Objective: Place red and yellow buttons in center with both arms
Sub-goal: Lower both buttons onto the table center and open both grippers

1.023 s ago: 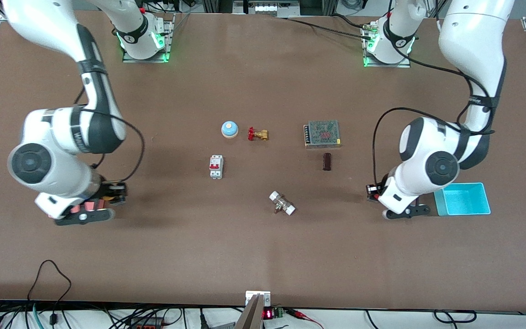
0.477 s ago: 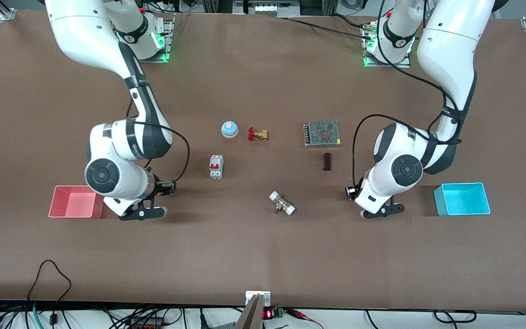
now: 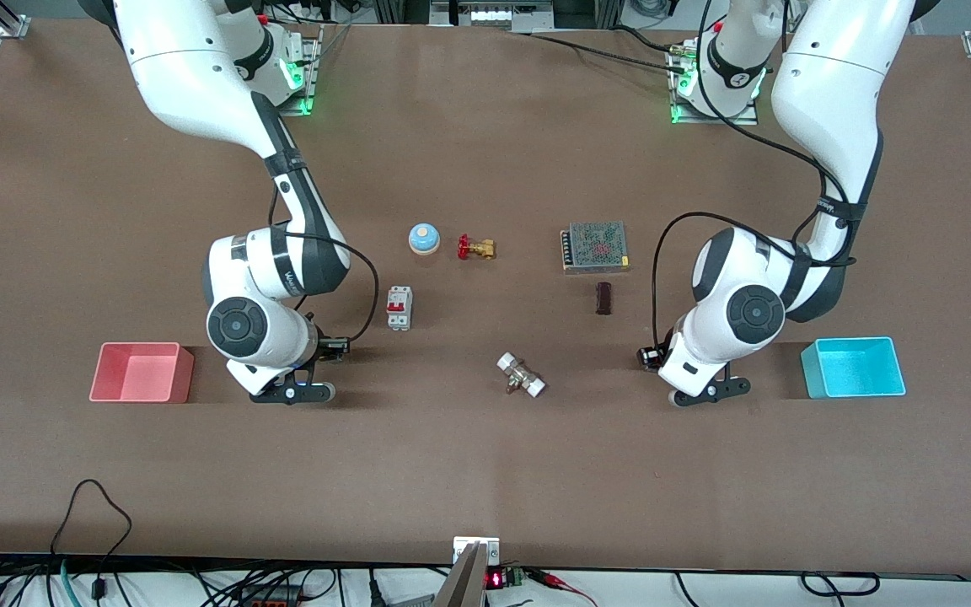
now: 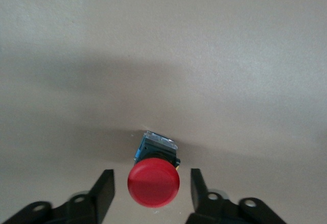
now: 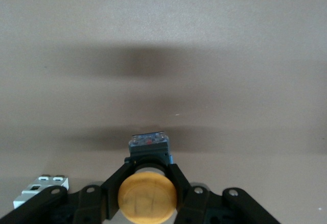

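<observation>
The red button [image 4: 153, 182] stands upright between the fingers of my left gripper [image 4: 152, 177], which is open, with a gap on each side of the red cap. In the front view my left gripper [image 3: 709, 392] is low over the brown table, between the cyan bin and the white-ended fitting. My right gripper [image 5: 148, 170] is shut on the black body of the yellow button [image 5: 147, 196], just under its cap. In the front view my right gripper [image 3: 293, 392] is over the table between the pink bin and the breaker. Both buttons are hidden by the arms there.
A pink bin [image 3: 142, 372] sits toward the right arm's end, a cyan bin [image 3: 854, 367] toward the left arm's end. Mid-table lie a blue bell [image 3: 423, 238], brass valve [image 3: 475, 248], breaker [image 3: 399, 307], power supply [image 3: 594, 246], dark block [image 3: 603, 298] and white-ended fitting [image 3: 521, 375].
My right arm has moved from over the pink bin toward the middle of the table. My left arm has moved away from the cyan bin toward the middle, then nearly stopped.
</observation>
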Controlling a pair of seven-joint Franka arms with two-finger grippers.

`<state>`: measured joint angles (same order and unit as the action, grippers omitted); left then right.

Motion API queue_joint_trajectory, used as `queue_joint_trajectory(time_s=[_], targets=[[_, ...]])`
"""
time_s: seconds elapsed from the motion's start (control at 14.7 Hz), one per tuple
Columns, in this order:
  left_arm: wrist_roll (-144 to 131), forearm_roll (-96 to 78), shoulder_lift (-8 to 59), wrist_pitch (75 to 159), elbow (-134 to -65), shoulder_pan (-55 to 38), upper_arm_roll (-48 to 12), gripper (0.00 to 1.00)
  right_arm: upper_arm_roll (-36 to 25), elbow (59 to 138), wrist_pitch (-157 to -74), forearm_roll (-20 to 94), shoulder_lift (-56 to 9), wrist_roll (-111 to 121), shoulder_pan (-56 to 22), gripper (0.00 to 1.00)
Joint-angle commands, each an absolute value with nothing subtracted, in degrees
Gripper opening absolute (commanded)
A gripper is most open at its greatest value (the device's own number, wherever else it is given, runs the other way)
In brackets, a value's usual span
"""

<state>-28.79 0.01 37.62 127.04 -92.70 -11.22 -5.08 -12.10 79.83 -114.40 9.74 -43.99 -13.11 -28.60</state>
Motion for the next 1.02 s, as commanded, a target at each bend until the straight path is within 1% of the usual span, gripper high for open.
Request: queue_joint_trajectory(time_s=[0.0,0.27,0.41,0.48,0.55,0.61,0.95], targets=[[-28.3,0.61,34.73,126.3,-92.9,-10.9,-4.22,0.9,-12.57,80.33,-115.57,10.9,-44.73,-13.62,-29.0,0.18],[-20.6,0.7,30.25,121.13,-92.99,-6.52,-4.04,0.97,-12.57,80.33,-115.75,10.9,-45.88,-13.62,-29.09,0.19],[-15.76,0.7,27.7,118.14,-93.08,-4.32,-3.96,0.98,-12.57,80.33,-115.93,10.9,-46.4,-13.62,-29.0,0.22],[-13.73,0.7,26.38,116.91,-93.16,-3.09,-3.96,0.99,-12.57,80.33,-115.93,10.9,-46.49,-13.62,-29.0,0.34],[-11.88,0.7,25.06,115.59,-93.25,-1.95,-3.96,0.99,-12.66,80.25,-115.93,10.9,-46.32,-13.8,-29.09,0.73],[-10.13,0.7,23.66,114.1,-93.25,-0.98,-3.96,0.99,-12.66,80.07,-115.67,10.9,-45.88,-13.8,-29.09,1.0],[0.86,0.79,15.31,106.36,-93.52,4.38,-4.04,1.0,-13.01,79.89,-114.96,10.72,-40.44,-13.27,-28.74,1.0]])
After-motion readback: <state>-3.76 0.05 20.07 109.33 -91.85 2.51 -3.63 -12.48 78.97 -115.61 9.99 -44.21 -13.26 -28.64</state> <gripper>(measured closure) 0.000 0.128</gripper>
